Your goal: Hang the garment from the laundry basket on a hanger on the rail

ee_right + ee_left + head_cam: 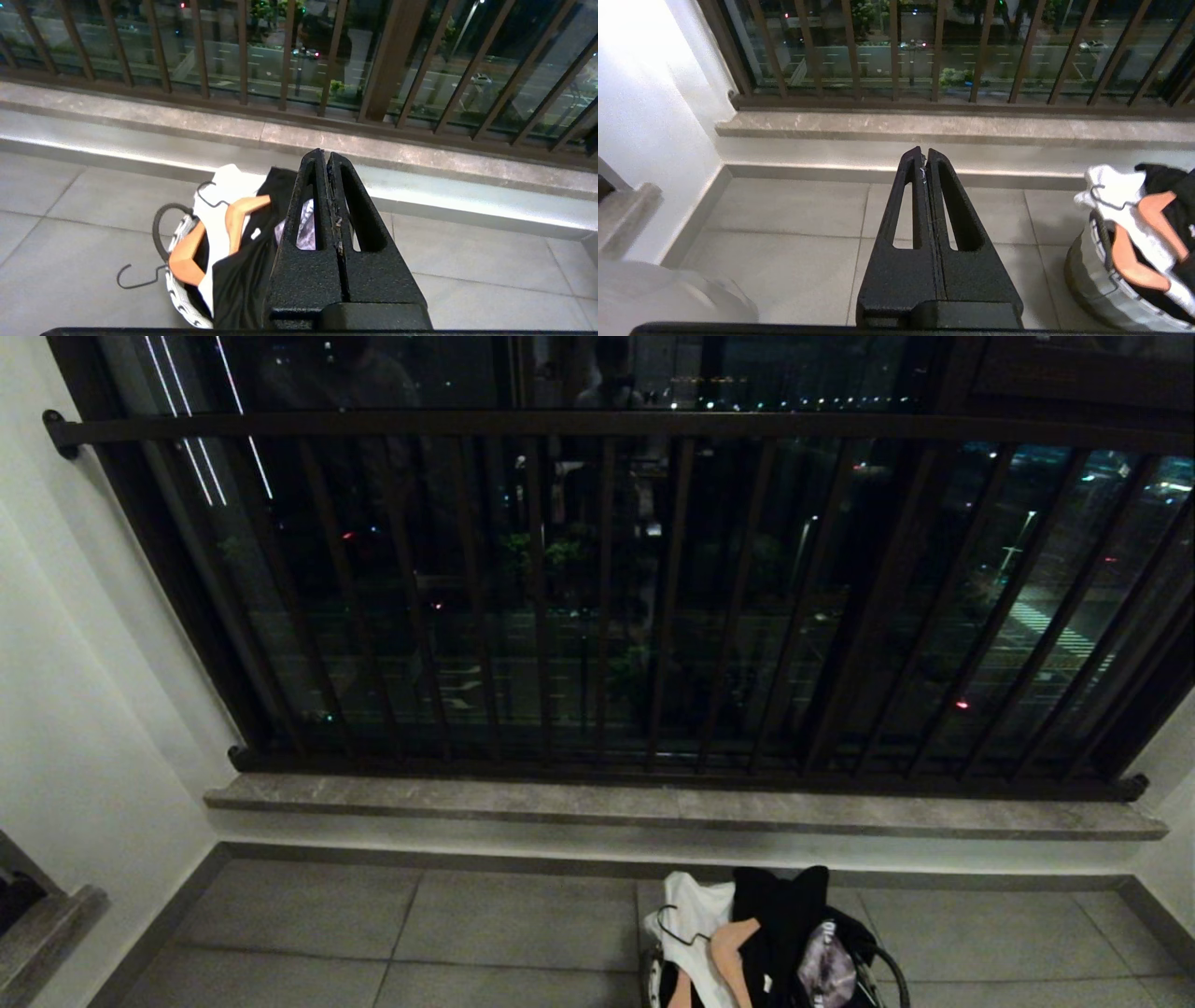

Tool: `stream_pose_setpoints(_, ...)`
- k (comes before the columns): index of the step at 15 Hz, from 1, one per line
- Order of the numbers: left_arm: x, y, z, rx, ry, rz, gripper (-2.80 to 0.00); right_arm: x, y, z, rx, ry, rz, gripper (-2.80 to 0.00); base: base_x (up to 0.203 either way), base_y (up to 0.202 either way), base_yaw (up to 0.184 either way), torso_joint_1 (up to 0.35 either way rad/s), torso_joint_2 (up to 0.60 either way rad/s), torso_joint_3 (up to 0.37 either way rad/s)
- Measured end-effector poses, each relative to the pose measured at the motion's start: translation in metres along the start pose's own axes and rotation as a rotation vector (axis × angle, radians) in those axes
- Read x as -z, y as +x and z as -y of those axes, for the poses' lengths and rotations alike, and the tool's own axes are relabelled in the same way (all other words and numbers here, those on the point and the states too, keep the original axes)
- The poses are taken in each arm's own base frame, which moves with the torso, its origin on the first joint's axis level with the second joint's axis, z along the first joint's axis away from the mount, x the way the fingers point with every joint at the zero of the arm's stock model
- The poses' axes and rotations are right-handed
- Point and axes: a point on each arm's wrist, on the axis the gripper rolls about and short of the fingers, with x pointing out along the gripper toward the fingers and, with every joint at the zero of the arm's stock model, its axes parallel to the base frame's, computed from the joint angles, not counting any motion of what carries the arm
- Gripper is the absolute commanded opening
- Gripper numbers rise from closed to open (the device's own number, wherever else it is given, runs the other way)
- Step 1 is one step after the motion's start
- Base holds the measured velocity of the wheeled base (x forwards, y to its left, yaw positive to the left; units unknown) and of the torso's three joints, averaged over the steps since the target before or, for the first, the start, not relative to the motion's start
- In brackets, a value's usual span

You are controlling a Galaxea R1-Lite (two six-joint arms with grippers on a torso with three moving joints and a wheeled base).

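Basically nothing's done yet: both the left gripper (926,156) and right gripper (326,158) have fingers pressed together, empty, with the laundry basket (180,289) on the floor just beyond the right fingers, clothes (243,261) and hangers (219,228) inside.

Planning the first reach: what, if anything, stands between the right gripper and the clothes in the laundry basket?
Nothing visible does. The right gripper, shut, hangs above the laundry basket; an orange hanger lies on top of the garments, only open air between.
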Motion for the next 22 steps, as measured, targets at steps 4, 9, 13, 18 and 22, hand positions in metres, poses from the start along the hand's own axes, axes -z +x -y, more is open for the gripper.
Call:
stream_pose_setpoints(4,-0.0002,0.0000,0.0000,0.000,0.000,0.001,-2.80,-0.0002,-0.0001,0.0000,0.000,0.000,0.000,-2.80,0.000,0.000,0.000,-0.144,0.48,0.337)
stream_pose_setpoints(9,-0.0001,0.0000,0.0000,0.000,0.000,0.000,-2.80,-0.0003,-0.0001,0.0000,0.000,0.000,0.001,-2.80,0.000,0.000,0.000,-0.108,0.47,0.356)
stream_pose_setpoints(13,0.0001,0.0000,0.0000,0.000,0.000,0.000,-2.80,-0.0004,-0.0001,0.0000,0.000,0.000,0.001,-2.80,0.000,0.000,0.000,-0.048,0.44,0.388)
stream_pose_setpoints(18,-0.0001,0.0000,0.0000,0.000,0.000,0.001,-2.80,-0.0003,-0.0001,0.0000,0.000,0.000,0.001,-2.80,0.000,0.000,0.000,-0.006,0.15,0.149)
stream_pose_setpoints(22,-0.0003,-0.0001,0.0000,0.000,0.000,0.001,-2.80,-0.0004,-0.0001,0.0000,0.000,0.000,0.001,-2.80,0.000,0.000,0.000,0.000,0.00,-0.035)
